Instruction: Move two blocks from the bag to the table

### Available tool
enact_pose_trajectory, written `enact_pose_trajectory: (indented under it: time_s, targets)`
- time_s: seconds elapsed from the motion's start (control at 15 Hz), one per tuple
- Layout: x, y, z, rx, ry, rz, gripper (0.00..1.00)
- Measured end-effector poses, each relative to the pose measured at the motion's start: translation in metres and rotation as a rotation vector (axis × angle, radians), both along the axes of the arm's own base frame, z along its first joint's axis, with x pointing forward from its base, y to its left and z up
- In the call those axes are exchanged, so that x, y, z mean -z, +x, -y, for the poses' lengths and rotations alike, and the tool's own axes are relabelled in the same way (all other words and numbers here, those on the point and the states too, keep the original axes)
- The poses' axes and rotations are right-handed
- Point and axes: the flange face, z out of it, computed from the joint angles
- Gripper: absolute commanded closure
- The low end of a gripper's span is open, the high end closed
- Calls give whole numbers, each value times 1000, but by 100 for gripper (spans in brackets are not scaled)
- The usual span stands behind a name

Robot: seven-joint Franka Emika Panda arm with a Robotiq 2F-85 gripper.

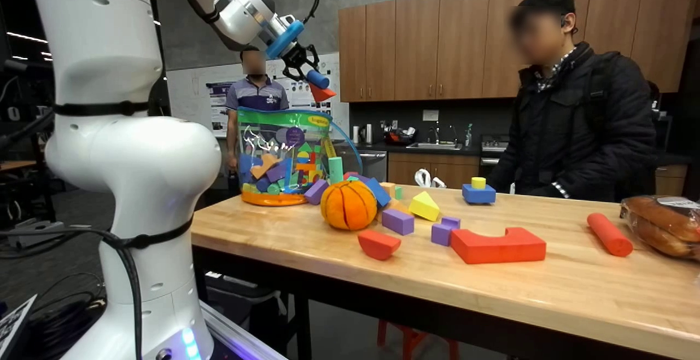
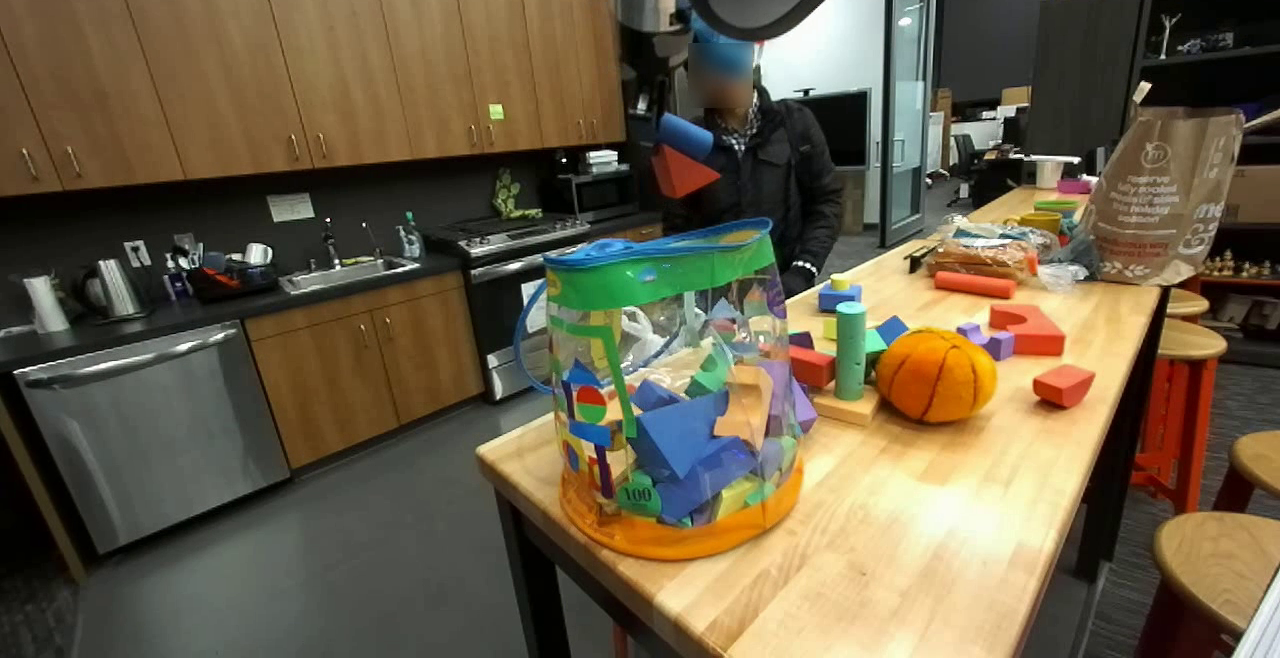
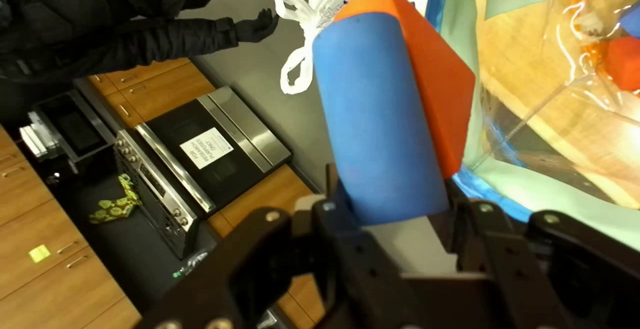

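Note:
My gripper (image 1: 305, 69) is shut on a blue cylinder block (image 1: 318, 79) and a red wedge block (image 1: 321, 94) pressed beside it. Both blocks fill the wrist view, the blue cylinder (image 3: 377, 119) between the fingers and the red wedge (image 3: 445, 89) at its right. In both exterior views they hang in the air above the bag's open top, apart from it. The clear bag (image 2: 660, 283), with a green rim band and orange base, stands upright at the table's end with several coloured blocks inside. The light-wood table (image 1: 262, 231) holds other loose blocks.
An orange ball (image 1: 349, 205) and a green cylinder (image 2: 850, 350) stand beside the bag. Several blocks lie farther along, including a red arch (image 1: 497, 248) and a red cylinder (image 1: 609, 234). Packaged bread (image 1: 661, 223) is at the far end. A person (image 1: 579, 125) stands behind the table.

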Motion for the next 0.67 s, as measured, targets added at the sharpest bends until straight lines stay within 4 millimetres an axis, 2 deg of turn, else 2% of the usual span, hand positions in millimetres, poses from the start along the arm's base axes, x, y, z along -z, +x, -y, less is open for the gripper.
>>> enact_pose_trajectory:
  time_s: [0.13,0.33,0.67]
  targets:
    - [1,-3,16,46,15,8,82]
    - [13,2,50,122,72,7,82]
    - [42,10,135,237,201,26,82]
